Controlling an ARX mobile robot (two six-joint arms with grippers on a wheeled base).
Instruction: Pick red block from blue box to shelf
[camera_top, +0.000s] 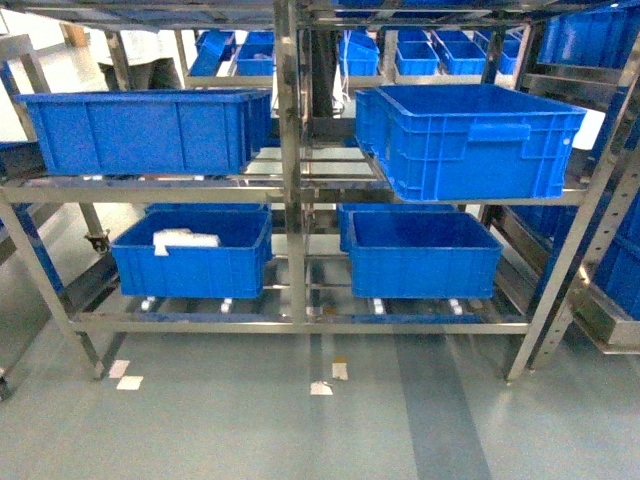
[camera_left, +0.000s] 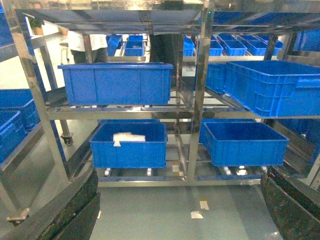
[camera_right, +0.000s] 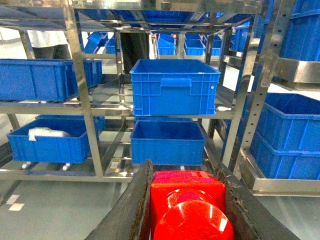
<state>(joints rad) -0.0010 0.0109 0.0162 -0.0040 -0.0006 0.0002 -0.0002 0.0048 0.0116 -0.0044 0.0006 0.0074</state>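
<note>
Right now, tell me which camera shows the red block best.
The right wrist view. The red block fills its lower middle, clamped between the right gripper fingers, its round stud facing the camera. The head view and left wrist view show only the shelf and blue crates, no block.

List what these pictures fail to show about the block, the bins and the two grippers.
- Red block: right wrist view only; its bottom is cut off by the frame edge, its sides covered by the jaws.
- Left gripper: only dark jaw edges show at the left wrist view's lower corners, wide apart, with nothing between them.
- White item in the lower left bin: too blurred to identify.
- Neither gripper appears in the head view.
</note>
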